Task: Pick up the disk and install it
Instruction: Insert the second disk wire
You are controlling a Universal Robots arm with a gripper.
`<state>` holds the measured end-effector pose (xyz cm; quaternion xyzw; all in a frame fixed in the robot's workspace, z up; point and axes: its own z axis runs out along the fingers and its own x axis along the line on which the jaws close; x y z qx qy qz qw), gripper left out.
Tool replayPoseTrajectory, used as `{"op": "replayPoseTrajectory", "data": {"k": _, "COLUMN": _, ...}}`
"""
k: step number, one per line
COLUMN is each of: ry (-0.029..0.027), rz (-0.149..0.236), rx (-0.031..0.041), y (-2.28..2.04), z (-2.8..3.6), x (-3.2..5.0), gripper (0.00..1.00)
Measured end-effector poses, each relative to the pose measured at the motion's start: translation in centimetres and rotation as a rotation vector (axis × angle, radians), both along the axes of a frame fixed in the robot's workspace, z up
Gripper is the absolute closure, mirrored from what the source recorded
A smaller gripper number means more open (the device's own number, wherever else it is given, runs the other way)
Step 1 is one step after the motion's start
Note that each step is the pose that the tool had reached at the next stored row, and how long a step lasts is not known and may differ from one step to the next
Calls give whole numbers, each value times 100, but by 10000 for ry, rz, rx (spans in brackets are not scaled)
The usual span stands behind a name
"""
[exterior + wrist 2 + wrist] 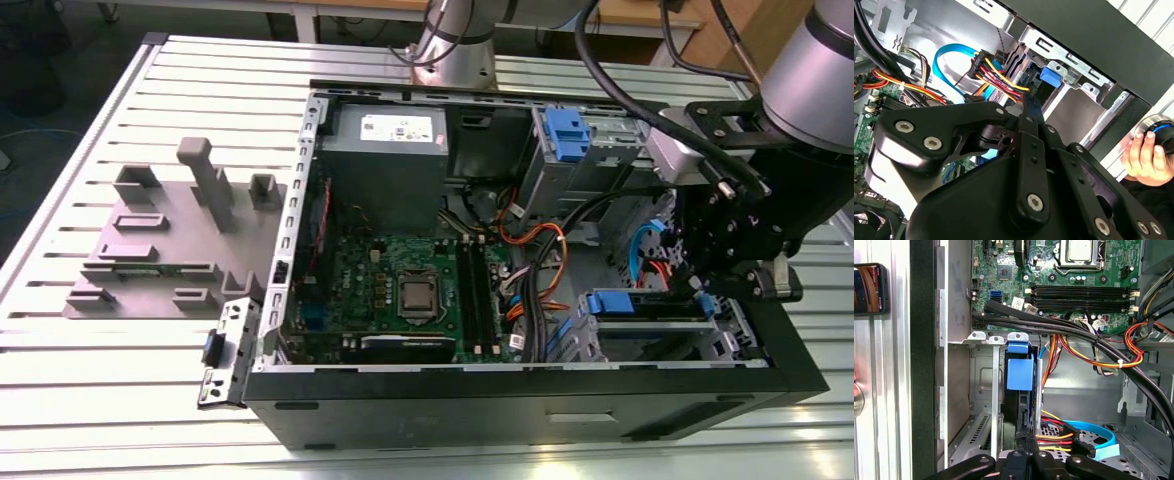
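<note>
The disk (625, 303) sits edge-up in the metal drive cage (667, 335) at the near right corner of the open computer case. Its blue carrier tab (1019, 374) sticks out at one end, and in the second wrist view the same blue tab (1049, 77) lies inside the cage. My gripper (698, 287) reaches down into the case at the disk's other end, beside the red, yellow and blue cables (1074, 432). Its fingers (1026, 439) are drawn together, their tips (1029, 107) right at the disk's edge. Whether they touch it is hidden.
A grey power supply (387, 140) and a second bay with a blue latch (567, 135) stand at the back of the case; the motherboard (400, 280) lies in the middle. A grey fixture block (174, 240) rests at the exterior view's left. A person's hand (1144, 155) is beside the case.
</note>
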<state>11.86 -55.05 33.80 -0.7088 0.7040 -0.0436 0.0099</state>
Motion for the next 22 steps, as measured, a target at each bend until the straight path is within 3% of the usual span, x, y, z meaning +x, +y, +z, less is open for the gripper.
{"op": "replayPoseTrajectory", "data": {"k": 22, "ry": 1, "rz": -1, "rx": 0, "y": 3, "z": 0, "x": -66, "gripper": 89}}
